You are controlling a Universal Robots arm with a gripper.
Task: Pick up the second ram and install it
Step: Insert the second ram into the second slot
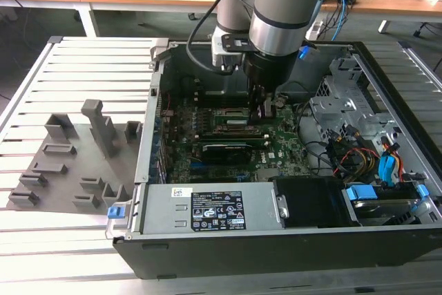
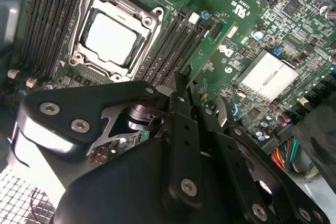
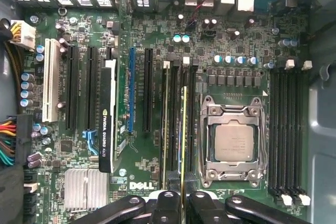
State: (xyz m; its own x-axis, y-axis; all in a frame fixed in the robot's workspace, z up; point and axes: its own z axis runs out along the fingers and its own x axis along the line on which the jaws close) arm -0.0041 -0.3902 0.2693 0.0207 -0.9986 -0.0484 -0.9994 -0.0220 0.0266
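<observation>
The gripper pinches the second ram edge-on over its slot; it should stay upright and aligned before pressing evenly.

Green second ram edge-on over motherboard slots

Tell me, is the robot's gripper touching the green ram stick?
Touching. In the first wrist view the gripper pinches the second ram's edge between its fingers.
</observation>
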